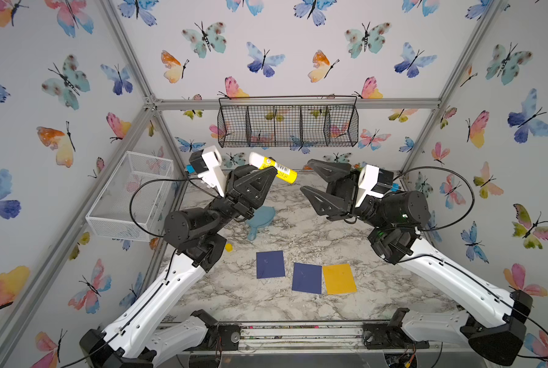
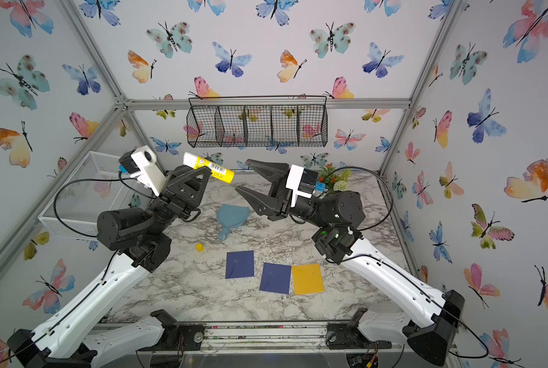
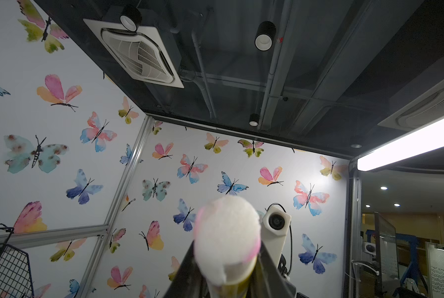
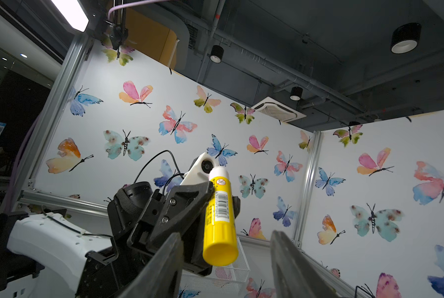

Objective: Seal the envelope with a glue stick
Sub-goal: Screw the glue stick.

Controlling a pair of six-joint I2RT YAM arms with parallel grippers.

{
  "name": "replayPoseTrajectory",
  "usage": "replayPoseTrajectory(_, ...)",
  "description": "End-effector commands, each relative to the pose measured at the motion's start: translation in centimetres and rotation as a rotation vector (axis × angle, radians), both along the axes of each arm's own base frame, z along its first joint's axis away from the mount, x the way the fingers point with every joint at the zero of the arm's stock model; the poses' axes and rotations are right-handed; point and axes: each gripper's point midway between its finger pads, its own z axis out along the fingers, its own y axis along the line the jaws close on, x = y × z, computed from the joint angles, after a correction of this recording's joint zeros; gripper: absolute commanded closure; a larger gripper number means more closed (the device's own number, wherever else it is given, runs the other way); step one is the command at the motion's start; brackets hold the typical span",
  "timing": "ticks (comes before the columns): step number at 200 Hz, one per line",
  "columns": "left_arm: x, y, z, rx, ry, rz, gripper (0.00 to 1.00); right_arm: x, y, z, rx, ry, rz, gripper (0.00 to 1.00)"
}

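My left gripper [image 1: 266, 173] [image 2: 202, 173] is raised above the table's back and shut on the yellow glue stick [image 1: 274, 168] [image 2: 209, 167] around its labelled middle. The stick's white glue end [image 3: 226, 240] is bare and points up and away; its yellow base [image 4: 219, 254] faces my right gripper [image 1: 306, 176] [image 4: 226, 234]. That gripper is open, a short way off the base, with nothing between its fingers. Three envelopes lie flat on the marble table near the front: two dark blue [image 1: 270, 264] [image 1: 307, 277] and a yellow one [image 1: 339, 278].
A small yellow cap [image 1: 229, 247] lies on the table by the left arm. A blue hand mirror [image 1: 259, 220] lies behind the envelopes. A white wire basket [image 1: 129, 197] hangs on the left wall, a black wire basket [image 1: 287, 124] on the back wall. A plant [image 2: 333, 178] stands back right.
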Motion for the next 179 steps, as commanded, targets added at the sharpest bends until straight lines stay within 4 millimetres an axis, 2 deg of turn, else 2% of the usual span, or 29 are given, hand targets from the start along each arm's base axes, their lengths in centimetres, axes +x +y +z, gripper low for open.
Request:
replayPoseTrajectory(1,-0.8,1.0,1.4,-0.075,0.000,-0.036,0.98,-0.5,-0.2,1.7,0.033,-0.074,-0.004,0.43)
replayPoseTrajectory(61,-0.9,1.0,1.6,-0.076,-0.013,-0.027,0.99,1.1,1.0,0.4,0.020,0.050,0.030,0.52)
replayPoseTrajectory(159,-0.6,0.7,1.7,-0.067,-0.010,-0.024,0.99,1.5,1.9,0.1,0.012,0.101,0.081,0.60)
replayPoseTrajectory(179,-0.5,0.6,1.6,-0.064,-0.008,-0.028,0.99,1.5,1.8,0.1,0.016,0.101,0.083,0.67)
